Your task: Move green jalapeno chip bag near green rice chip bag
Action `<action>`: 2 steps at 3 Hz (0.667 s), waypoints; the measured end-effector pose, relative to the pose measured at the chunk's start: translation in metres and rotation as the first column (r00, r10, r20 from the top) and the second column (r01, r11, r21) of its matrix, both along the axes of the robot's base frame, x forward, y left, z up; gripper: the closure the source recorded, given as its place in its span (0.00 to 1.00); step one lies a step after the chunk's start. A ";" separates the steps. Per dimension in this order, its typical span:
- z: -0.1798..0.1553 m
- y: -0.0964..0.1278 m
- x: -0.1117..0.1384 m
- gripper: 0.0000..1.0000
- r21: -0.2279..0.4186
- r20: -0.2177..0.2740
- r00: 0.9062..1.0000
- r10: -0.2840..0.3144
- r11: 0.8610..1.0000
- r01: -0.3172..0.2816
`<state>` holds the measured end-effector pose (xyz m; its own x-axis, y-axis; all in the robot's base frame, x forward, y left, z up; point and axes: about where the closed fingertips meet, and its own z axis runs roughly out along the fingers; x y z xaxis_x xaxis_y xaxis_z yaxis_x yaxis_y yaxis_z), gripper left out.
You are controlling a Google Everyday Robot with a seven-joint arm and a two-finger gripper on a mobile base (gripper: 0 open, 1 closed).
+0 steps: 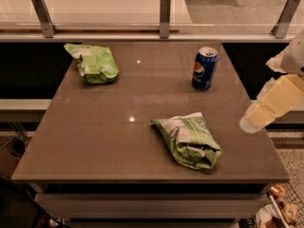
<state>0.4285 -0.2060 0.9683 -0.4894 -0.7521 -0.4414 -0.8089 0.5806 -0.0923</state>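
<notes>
Gripper (251, 121) beyond table's (118, 141) right edge.

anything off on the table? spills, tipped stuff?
Nothing stands out. The Pepsi can stands upright. The green jalapeno chip bag and green rice chip bag lie crumpled, with no spill on the table. The gripper hangs beside its right edge.

The location was an office canteen or break area: a polished stone bench (95, 141), a glass partition (95, 8) on metal brackets (165, 15) behind it, and speckled flooring (294, 163). A green rice chip bag (95, 63), a green jalapeno chip bag (190, 141) and a soda can (204, 68) lay on the bench. The end effector (254, 118) hung off its right edge.
</notes>
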 end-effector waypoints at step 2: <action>-0.015 0.012 0.001 0.00 0.001 -0.020 0.999 0.027 1.000 -0.027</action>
